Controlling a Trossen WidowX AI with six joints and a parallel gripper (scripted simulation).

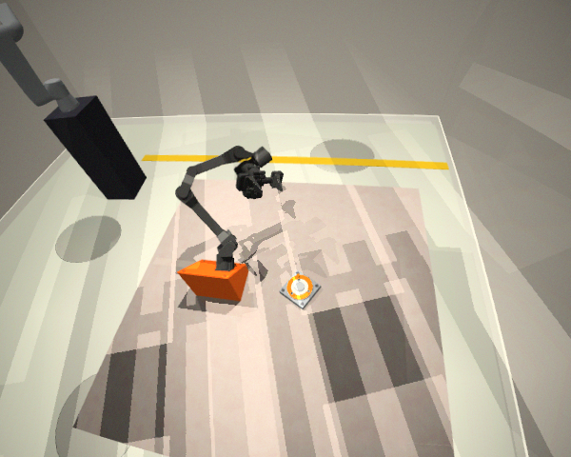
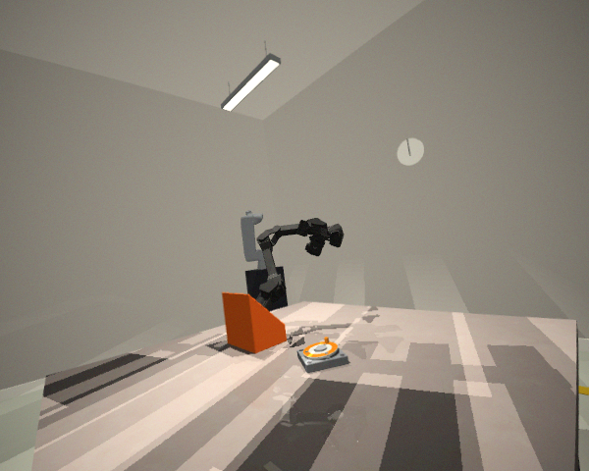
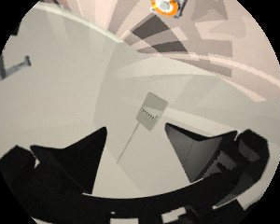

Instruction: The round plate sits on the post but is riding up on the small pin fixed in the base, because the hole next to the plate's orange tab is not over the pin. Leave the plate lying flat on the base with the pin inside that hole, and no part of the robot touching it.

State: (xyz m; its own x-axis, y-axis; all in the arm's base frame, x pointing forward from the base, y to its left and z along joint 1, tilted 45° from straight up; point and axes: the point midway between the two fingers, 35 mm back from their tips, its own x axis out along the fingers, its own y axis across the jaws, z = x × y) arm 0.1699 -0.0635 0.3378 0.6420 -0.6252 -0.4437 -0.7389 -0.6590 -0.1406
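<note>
raised high above the table (image 1: pixel 374 148), well apart from everything on it: the gripper (image 1: pixel 268 183), carried at the end of the black arm (image 1: pixel 197 196). fingers spread wide in the wrist view, with only pale background showing in the gap between them; nothing held. arm rooted on the orange wedge-shaped mount (image 1: pixel 214 281), elbow bent, forearm reaching out roughly level in the exterior view.

down on the patterned mat (image 1: pixel 383 393), just beside the orange mount and near its right-hand side in the top view: the square grey base (image 1: pixel 301 289), bolted at the corners. on it lay the round plate (image 1: pixel 301 287), orange-ringed with a pale centre around the post (image 1: pixel 301 285). in the exterior view stood a small orange tab (image 2: pixel 326 340) up from the plate's far edge. too small to tell whether the plate sat tilted or flat, or where the pin lay under it. no part of the robot touching plate or base.

seen from the wrist view, far off near the upper edge: the same base and plate, tiny, with a sliver of the orange mount at the top left.

elsewhere: a grey arm-like fixture on a tall dark box at the table's far left corner, and a yellow stripe (image 1: pixel 374 161) running across the back of the table. overhead in the exterior view, a strip light (image 2: pixel 250 82) on the ceiling.
</note>
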